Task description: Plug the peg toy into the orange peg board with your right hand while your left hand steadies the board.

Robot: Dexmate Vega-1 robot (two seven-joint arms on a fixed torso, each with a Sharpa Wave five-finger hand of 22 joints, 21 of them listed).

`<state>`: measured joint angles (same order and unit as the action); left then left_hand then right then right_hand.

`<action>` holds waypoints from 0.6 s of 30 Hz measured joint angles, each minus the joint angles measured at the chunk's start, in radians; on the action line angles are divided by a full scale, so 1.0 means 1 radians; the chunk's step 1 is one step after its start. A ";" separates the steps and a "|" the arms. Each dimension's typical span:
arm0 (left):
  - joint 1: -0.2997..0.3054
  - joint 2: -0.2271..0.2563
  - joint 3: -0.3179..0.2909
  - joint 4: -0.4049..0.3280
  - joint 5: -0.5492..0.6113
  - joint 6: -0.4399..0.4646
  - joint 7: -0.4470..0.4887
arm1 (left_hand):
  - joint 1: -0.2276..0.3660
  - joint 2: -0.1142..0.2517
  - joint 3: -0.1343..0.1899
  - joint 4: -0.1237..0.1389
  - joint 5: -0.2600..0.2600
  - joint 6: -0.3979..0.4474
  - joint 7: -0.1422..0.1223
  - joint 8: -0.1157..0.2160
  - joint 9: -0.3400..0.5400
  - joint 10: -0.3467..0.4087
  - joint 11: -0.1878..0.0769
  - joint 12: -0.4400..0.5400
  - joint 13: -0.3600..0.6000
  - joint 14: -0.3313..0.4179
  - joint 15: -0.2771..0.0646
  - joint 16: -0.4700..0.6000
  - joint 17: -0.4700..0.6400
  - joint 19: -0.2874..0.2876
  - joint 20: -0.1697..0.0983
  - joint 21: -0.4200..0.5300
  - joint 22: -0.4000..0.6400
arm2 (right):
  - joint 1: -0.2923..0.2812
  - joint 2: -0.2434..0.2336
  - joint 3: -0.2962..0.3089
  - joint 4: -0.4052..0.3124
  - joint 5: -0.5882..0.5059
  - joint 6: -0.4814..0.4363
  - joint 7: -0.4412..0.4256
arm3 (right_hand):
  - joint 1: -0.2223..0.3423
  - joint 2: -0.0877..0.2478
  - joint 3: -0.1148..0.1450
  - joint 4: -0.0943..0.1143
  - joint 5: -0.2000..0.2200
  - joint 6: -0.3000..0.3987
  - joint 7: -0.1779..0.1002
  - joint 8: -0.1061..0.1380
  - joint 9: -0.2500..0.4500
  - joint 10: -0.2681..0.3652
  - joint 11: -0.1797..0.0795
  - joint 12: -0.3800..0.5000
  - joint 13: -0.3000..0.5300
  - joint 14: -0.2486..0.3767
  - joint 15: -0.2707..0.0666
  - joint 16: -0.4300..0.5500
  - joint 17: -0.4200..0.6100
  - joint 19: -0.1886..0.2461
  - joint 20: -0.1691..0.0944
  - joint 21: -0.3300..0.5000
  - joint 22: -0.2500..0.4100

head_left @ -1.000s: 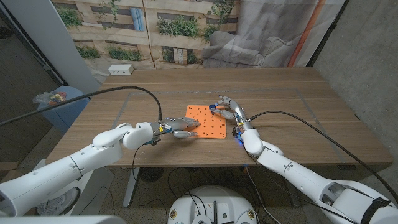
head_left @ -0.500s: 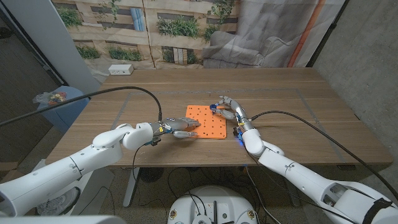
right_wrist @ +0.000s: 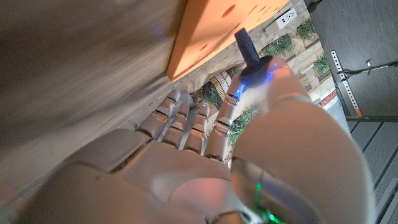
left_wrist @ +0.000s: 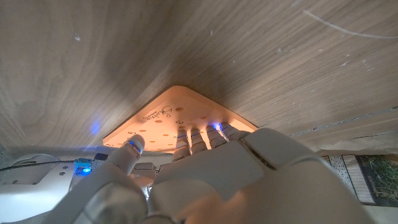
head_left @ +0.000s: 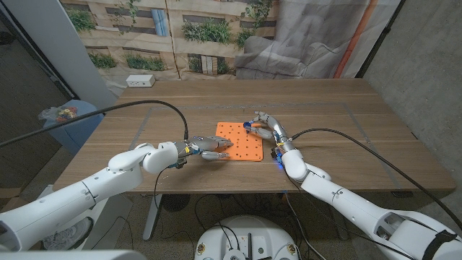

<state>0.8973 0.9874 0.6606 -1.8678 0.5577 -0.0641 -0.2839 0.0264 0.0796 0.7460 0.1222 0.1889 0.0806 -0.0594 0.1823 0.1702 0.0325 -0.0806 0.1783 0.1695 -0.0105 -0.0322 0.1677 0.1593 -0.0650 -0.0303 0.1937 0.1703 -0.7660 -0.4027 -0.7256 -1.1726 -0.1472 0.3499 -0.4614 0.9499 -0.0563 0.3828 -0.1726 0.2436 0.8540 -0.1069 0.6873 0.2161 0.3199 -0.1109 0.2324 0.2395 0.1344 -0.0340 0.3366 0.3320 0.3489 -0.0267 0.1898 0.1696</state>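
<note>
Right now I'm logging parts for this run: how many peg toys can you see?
1. A dark blue peg toy is pinched in the right hand over the orange peg board's far right corner. Others could be hidden under either hand.

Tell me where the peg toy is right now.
The dark blue peg toy is pinched in the right hand, at the orange peg board's far right corner in the head view, not yet visibly plugged in.
</note>
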 measured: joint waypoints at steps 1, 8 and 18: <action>-0.001 -0.001 0.001 0.002 0.000 0.000 0.000 | 0.000 0.000 0.000 0.000 0.000 0.000 0.000 0.000 0.000 0.000 0.000 0.000 0.000 0.000 0.000 0.000 0.000 0.001 -0.001 0.000 0.000 | 0.000 0.000 0.000 0.000 0.000 0.000 0.001 | 0.000 0.000 0.000 0.000 0.000 0.000 0.000 0.000 0.000 0.000 0.000 -0.001 0.000 0.000 0.000 0.000 0.002 0.000 0.000 0.000 0.000; -0.003 -0.003 0.003 0.004 0.000 -0.001 0.001 | 0.000 0.000 0.000 0.000 0.000 0.000 0.000 0.000 0.000 0.000 0.000 0.000 0.001 0.000 0.000 0.000 0.000 0.005 -0.006 0.000 0.000 | 0.003 0.001 -0.003 0.003 -0.001 0.000 0.004 | 0.000 0.000 0.000 0.000 -0.001 0.000 0.000 0.000 0.000 0.000 0.000 -0.001 0.000 0.000 0.000 0.000 0.005 0.000 0.000 0.000 0.000; -0.005 -0.006 0.005 0.007 0.000 -0.002 0.002 | 0.000 0.000 0.003 0.003 0.001 0.000 0.000 -0.001 0.000 0.000 0.000 -0.001 0.001 0.000 0.000 0.000 0.000 0.005 -0.005 -0.003 -0.001 | 0.008 0.008 -0.004 0.013 0.002 -0.003 0.006 | 0.000 0.000 0.000 0.000 0.004 0.000 0.000 0.000 0.000 0.000 0.000 -0.001 0.000 0.000 0.000 0.004 0.005 0.004 -0.004 0.000 0.000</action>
<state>0.8927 0.9818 0.6656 -1.8610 0.5577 -0.0657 -0.2823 0.0264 0.0796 0.7487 0.1252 0.1894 0.0801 -0.0592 0.1815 0.1702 0.0327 -0.0809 0.1778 0.1701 -0.0105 -0.0322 0.1680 0.1594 -0.0596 -0.0358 0.1904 0.1694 -0.7581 -0.3951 -0.7295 -1.1599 -0.1453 0.3466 -0.4558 0.9499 -0.0563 0.3828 -0.1726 0.2480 0.8539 -0.1071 0.6873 0.2161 0.3196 -0.1111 0.2318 0.2394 0.1344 -0.0340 0.3404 0.3367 0.3527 -0.0305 0.1898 0.1697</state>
